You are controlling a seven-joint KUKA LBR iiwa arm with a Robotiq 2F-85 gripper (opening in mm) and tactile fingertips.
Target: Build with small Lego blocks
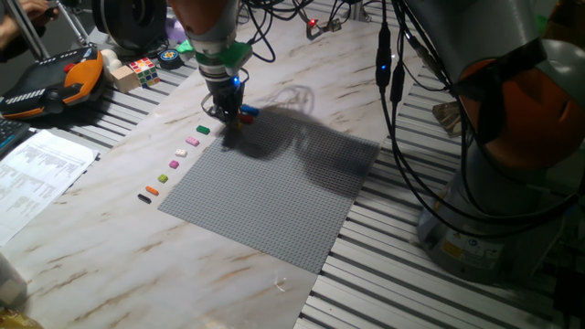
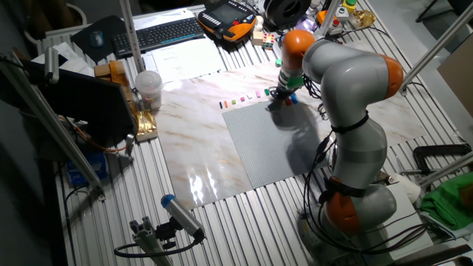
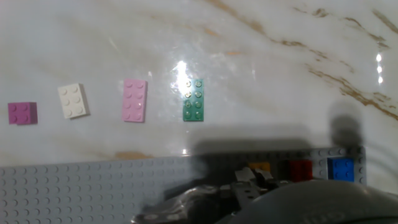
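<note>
- Grey baseplate [image 3: 74, 183] carries yellow brick [image 3: 260, 167], red brick [image 3: 301, 169], blue brick [image 3: 341, 168] at its edge.
- The jaws [image 1: 226, 116] are shut.
- Green brick [image 3: 193, 99], pink brick [image 3: 135, 99], white brick [image 3: 73, 101] lie on the marble desk [image 3: 280, 74], apart.

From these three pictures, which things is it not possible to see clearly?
- Gripper: its fingertips are a dark blur in both fixed views and are partly hidden behind the hand's body in the hand view, though it can be seen there that it is shut.
- Yellow brick: partly covered by the hand.
- Black brick: too small to make out its studs.
</note>
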